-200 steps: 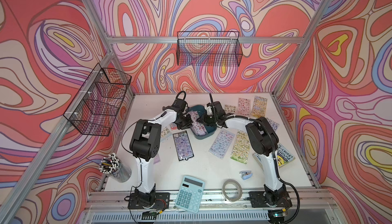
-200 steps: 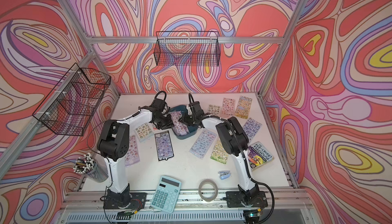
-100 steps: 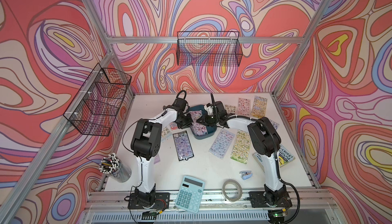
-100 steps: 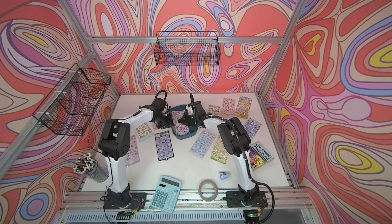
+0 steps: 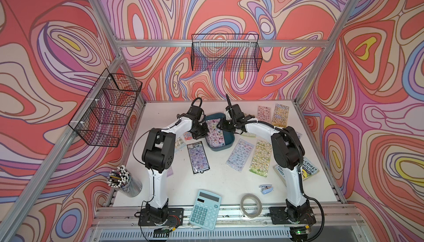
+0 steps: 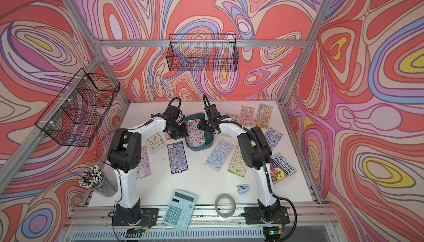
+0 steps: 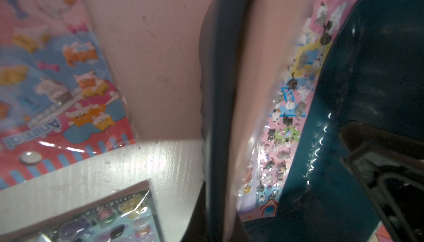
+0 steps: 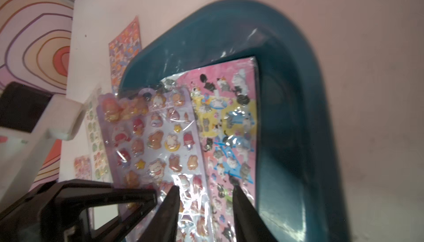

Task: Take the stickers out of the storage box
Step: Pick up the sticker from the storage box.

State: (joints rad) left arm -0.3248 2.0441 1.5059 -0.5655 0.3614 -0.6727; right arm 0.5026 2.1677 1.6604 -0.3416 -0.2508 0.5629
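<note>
The teal storage box (image 5: 227,140) (image 8: 286,91) sits mid-table between my two arms. Two sheets of stickers lie in it: a purple sheet (image 8: 160,137) on top, overhanging the box's left rim, and a pink cat sheet (image 8: 229,119) (image 7: 289,114) beneath. My left gripper (image 5: 204,134) is shut on the purple sheet's overhanging edge, at the box's left side. My right gripper (image 8: 205,185) (image 5: 221,126) hovers open just above both sheets, holding nothing. Several more sticker sheets (image 5: 198,158) (image 5: 239,155) lie flat on the table around the box.
A calculator (image 5: 205,210), tape roll (image 5: 251,205) and stapler (image 5: 266,188) lie near the front edge. A paperback book (image 5: 308,169) is at the right, a pencil cup (image 5: 125,182) at the front left. Wire baskets (image 5: 226,55) (image 5: 107,110) hang on the walls.
The right gripper has opened and let go of the sheets. The left gripper has closed at the box's left side. Neither arm has shifted much.
</note>
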